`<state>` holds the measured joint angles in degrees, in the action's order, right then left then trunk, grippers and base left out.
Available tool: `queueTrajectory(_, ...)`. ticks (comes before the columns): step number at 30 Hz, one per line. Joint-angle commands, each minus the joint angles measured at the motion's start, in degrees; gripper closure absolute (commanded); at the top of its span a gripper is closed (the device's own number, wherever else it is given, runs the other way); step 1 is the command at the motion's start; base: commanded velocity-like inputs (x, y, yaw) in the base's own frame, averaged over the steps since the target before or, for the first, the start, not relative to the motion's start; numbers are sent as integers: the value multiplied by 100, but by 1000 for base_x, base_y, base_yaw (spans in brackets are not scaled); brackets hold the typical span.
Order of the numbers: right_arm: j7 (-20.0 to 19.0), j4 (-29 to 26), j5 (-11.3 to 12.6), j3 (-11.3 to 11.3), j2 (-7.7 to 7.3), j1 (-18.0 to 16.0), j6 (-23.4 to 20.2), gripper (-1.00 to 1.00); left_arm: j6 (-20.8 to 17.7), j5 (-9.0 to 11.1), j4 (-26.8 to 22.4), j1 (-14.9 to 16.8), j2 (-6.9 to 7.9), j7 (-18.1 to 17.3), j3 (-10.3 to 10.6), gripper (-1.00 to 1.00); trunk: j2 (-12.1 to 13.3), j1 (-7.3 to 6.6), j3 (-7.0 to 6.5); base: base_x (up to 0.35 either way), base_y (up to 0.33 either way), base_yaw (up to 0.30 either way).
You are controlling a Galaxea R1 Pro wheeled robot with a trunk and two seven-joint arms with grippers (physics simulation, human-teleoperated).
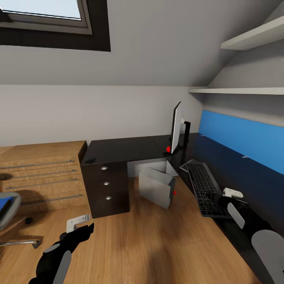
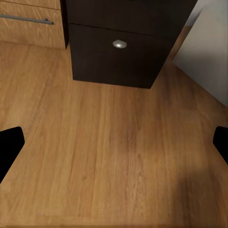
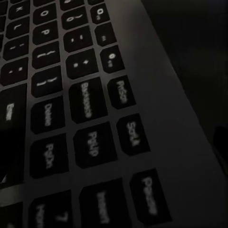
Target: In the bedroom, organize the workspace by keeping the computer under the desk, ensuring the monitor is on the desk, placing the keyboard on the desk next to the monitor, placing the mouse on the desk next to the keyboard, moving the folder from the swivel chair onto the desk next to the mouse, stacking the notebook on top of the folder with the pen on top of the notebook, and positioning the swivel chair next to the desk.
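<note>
A glossy black L-shaped desk [image 1: 130, 148] stands over a warm wood-plank floor [image 2: 114, 156]. A flat keyboard [image 1: 205, 189], dark grey with matte black square keys, lies on the desk's right wing, below the thin monitor [image 1: 176, 127] standing edge-on. A boxy grey computer [image 1: 157, 185] sits under the desk. The right gripper [image 1: 221, 199] hovers at the keyboard's near end; its grip cannot be told. The left gripper [image 1: 85, 228] hangs over the floor, fingers spread apart.

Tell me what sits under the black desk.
Under the desk stands the grey computer on the wood floor, tilted, beside the dark drawer unit. Whatever lies behind the computer is hidden by its case and the desktop.
</note>
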<state>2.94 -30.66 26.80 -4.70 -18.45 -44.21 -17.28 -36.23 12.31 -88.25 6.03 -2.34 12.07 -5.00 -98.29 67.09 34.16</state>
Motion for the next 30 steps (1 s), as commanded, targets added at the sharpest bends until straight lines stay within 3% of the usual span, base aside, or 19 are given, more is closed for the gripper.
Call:
queueTrajectory(1,34,-1,44,-51,-9,1,-21,-100,-24,61,-8,4,-3,41,-3,-100,-3,-1,7,-64,0,0)
queueTrajectory(4,31,-1,44,-56,-9,1,-26,-100,-24,61,-8,4,-11,41,-1,-100,-3,-1,7,-24,0,0)
queueTrajectory(24,31,-41,46,-38,-9,1,-12,-100,-24,64,55,4,-21,47,2,-100,799,-441,-352,0,0,0)
queueTrajectory(30,34,-228,50,-33,-6,1,-12,-100,-21,58,195,4,-21,49,15,-100,799,-441,-352,0,0,0)
